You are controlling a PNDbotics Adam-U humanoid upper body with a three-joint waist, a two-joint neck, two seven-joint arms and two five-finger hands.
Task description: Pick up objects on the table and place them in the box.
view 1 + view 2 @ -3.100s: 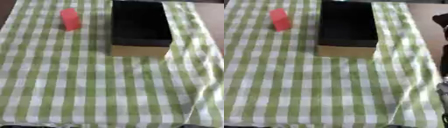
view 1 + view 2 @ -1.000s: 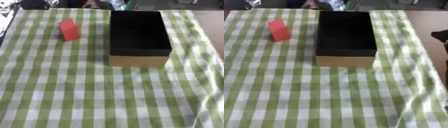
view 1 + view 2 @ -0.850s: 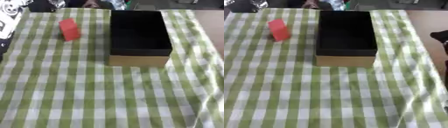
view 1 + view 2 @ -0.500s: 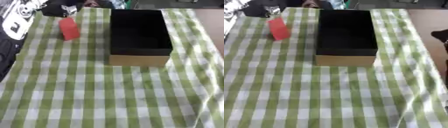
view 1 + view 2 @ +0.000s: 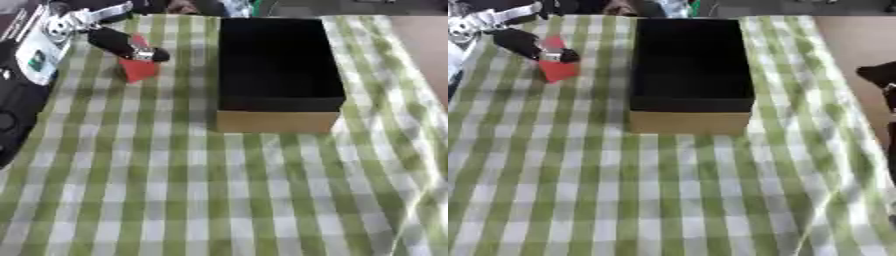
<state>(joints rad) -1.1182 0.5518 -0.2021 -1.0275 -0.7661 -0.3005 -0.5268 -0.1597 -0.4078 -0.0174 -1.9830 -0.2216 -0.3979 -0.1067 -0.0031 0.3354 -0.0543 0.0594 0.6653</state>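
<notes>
Now the left hand (image 5: 114, 39) is up at the far left of the table, right over the red block (image 5: 137, 69). Its dark fingers (image 5: 149, 54) reach across the top of the block but do not touch it yet. They look fairly straight, not curled round it yet, so I would say the hand is open and only just getting there.

The block sits right under the fingertips, with most of it poking out below them. The box (image 5: 276, 70) is off to the hand's right, near but not touching the block.

To do this bit well, I think the hand should come down a little more, so the thumb goes on one side of the block and the fingers on the other. Then it should squeeze before it lifts. If it pushes from the top only, the block could tip over or slide on the cloth.

The block is small with flat sides and sharp corners, and it looks hard. The box is long and deep, black inside, with plain brown card on the outside. The green and white checked tablecloth (image 5: 175, 190) is soft and has wrinkles near its right edge.

A dark bit of the right hand (image 5: 881, 82) shows at the right edge, and I cannot tell how its fingers are.
</notes>
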